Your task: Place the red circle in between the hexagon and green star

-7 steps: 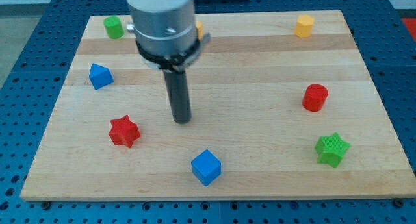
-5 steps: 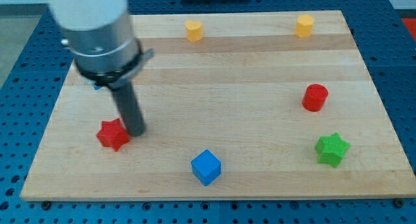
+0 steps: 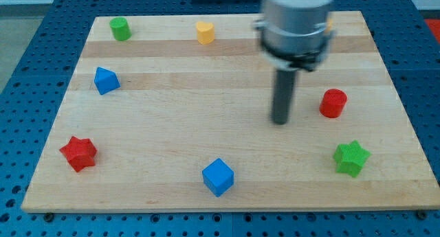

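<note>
The red circle (image 3: 333, 103) lies on the wooden board near the view's right edge. The green star (image 3: 351, 157) lies below it, near the view's bottom right. A yellow hexagon at the view's top right is mostly hidden behind the arm; only a sliver shows (image 3: 331, 22). My tip (image 3: 279, 121) is on the board just left of the red circle, a short gap away, and up-left of the green star.
A green block (image 3: 120, 28) and a yellow heart-like block (image 3: 205, 32) lie along the top. A blue triangular block (image 3: 105, 80) is at the left, a red star (image 3: 78, 153) at the lower left, a blue cube (image 3: 218, 176) at the bottom middle.
My tip swept left, pushed the red star toward the lower left, then crossed to the right beside the red circle. The red circle and green star have not moved.
</note>
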Robot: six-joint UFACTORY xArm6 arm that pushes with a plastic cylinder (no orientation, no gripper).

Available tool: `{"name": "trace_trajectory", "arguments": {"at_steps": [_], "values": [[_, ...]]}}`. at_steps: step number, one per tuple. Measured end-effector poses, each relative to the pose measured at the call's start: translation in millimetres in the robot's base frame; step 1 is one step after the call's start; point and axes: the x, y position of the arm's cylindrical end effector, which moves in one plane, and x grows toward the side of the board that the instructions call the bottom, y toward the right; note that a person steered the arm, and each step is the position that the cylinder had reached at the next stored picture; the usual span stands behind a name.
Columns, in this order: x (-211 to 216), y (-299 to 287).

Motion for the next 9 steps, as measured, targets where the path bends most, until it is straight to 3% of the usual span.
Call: {"name": "trace_trajectory", "arguments": {"at_steps": [3, 4, 5, 6, 8, 9], "values": [[0.7, 93.9], [-18.2, 102.0], [23.7, 116.1], [29.1, 69.2], [-33.8, 83.1], [-33.8, 86.4]]}}
